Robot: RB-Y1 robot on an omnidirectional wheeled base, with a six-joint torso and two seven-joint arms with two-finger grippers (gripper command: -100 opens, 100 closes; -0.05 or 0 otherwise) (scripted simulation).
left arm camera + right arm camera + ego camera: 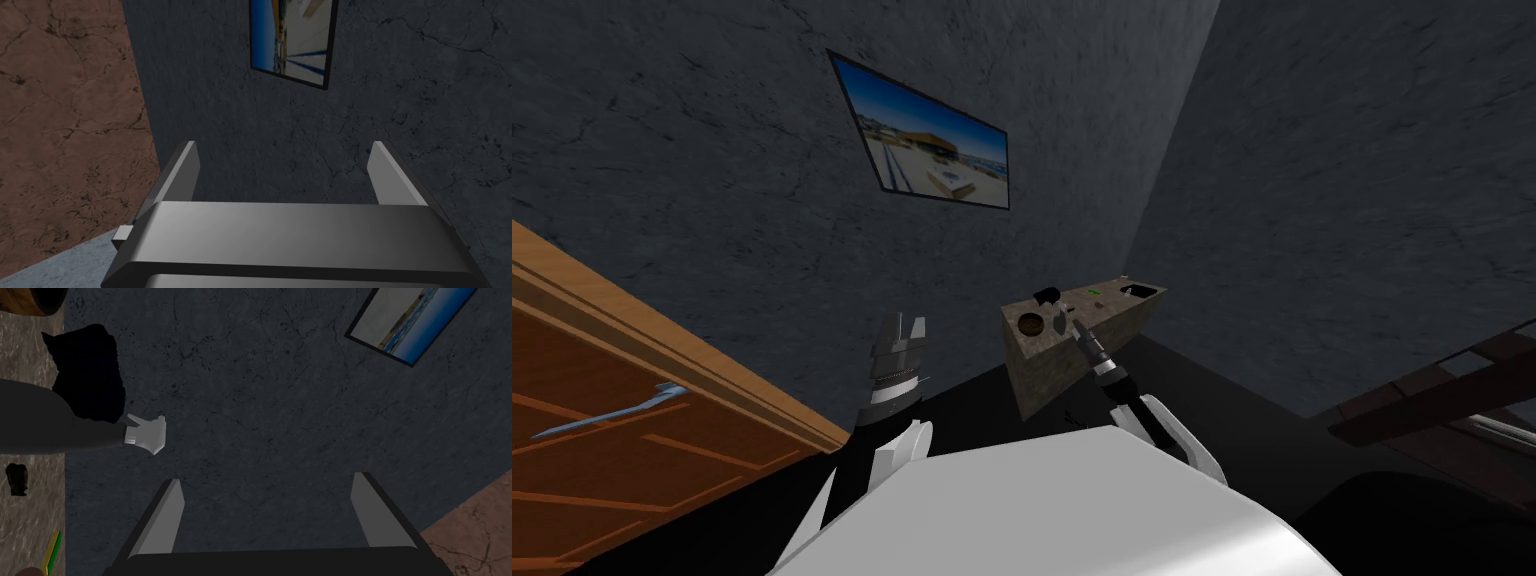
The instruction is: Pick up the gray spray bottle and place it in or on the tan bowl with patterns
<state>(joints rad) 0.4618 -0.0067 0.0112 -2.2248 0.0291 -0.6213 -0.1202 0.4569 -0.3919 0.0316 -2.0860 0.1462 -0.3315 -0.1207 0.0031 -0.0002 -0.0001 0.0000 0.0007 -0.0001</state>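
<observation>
Evidently upright on counter [1042, 372]: gray spray bottle [45, 420] (white nozzle [147, 434] topmost)

a: fig. 1, lettering. which surfaces carry text, labels, brands or numbers that can be read?

b: none. the framed picture [922, 135] on the dark wall [712, 150] shows a scene of blue sky and pale ground, with no legible characters.

a: and the items on the stone-patterned counter [1042, 380]?

b: the grey spray bottle [45, 420] has a plain body and a white nozzle. the brown bowl [1030, 324] is too small for any marking to be made out.
</observation>
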